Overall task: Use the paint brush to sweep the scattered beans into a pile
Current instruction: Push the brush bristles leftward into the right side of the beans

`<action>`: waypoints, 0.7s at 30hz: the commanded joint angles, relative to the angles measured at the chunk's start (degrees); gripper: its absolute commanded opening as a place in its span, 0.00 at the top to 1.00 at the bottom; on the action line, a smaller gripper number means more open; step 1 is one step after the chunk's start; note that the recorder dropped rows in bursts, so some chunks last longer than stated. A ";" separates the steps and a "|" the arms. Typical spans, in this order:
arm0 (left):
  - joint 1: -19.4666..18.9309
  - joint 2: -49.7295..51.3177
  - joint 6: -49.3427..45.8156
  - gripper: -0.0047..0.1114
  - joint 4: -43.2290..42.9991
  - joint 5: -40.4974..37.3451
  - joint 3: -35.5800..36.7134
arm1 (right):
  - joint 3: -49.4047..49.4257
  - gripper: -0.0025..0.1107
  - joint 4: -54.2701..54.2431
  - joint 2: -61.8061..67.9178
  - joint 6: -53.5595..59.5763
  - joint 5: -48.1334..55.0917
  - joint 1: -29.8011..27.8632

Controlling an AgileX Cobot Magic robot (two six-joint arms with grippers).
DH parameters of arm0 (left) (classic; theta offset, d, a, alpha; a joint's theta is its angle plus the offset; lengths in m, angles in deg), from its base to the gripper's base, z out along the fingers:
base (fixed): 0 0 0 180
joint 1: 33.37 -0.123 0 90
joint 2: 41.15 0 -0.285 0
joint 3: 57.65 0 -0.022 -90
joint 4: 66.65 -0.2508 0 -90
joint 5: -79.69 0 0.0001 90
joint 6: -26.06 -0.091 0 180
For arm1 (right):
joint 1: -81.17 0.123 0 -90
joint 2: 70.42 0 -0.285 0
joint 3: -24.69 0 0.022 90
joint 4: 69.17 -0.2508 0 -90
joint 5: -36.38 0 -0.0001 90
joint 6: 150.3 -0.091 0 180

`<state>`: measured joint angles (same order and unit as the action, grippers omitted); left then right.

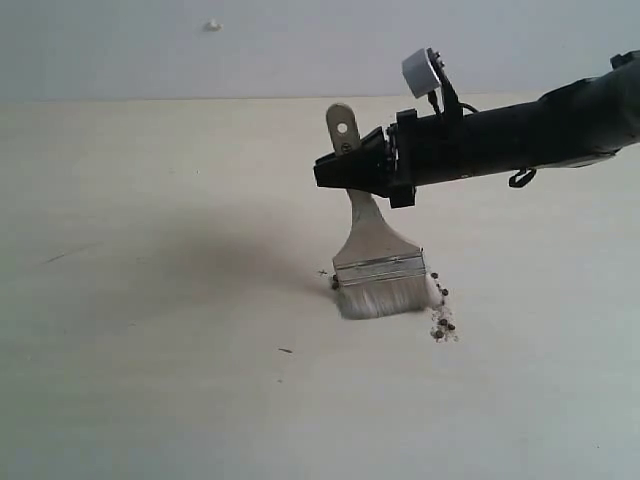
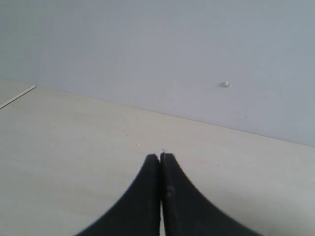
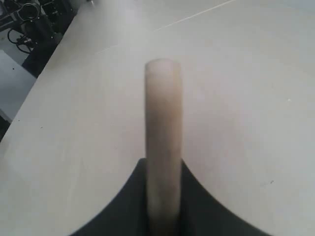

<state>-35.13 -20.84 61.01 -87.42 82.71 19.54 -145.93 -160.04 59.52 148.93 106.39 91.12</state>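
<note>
So the right gripper (image 1: 340,168) is clamped tight on the wooden handle of the paint brush (image 1: 378,262), which stands tilted with its pale bristles pressed onto the table (image 1: 150,300). The few beans (image 1: 442,325) I can see around the brush sit in a loose little cluster touching or just beside the bristle corner on the arm's side of the brush, with a stray one or two at the opposite corner. The left gripper (image 2: 160,160) has its jaws pressed together on nothing, and I can't tell where it is relative to the brush.
</note>
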 commanded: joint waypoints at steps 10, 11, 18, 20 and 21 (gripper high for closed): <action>-0.24 -0.35 -0.29 0.96 0.43 0.21 0.02 | -1.06 0.98 9.30 -8.10 -13.97 -0.04 -0.04; -0.24 -0.35 -0.29 0.96 0.43 0.21 0.02 | -1.06 0.98 10.65 -9.32 -14.84 -0.04 -0.04; -0.24 -0.35 -0.29 0.96 0.43 0.21 0.02 | -1.06 0.98 22.81 -14.66 -24.67 -0.04 -0.04; -0.24 -0.35 -0.29 0.96 0.43 0.21 0.02 | -1.06 0.98 27.50 -14.95 -28.27 -0.04 -0.04; -0.24 -0.35 -0.29 0.96 0.43 0.21 0.02 | -1.06 0.98 29.22 -14.95 -29.70 -0.04 -0.04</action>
<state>-35.13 -20.84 61.01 -87.42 82.71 19.54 -146.77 -136.31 45.37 123.70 105.82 91.12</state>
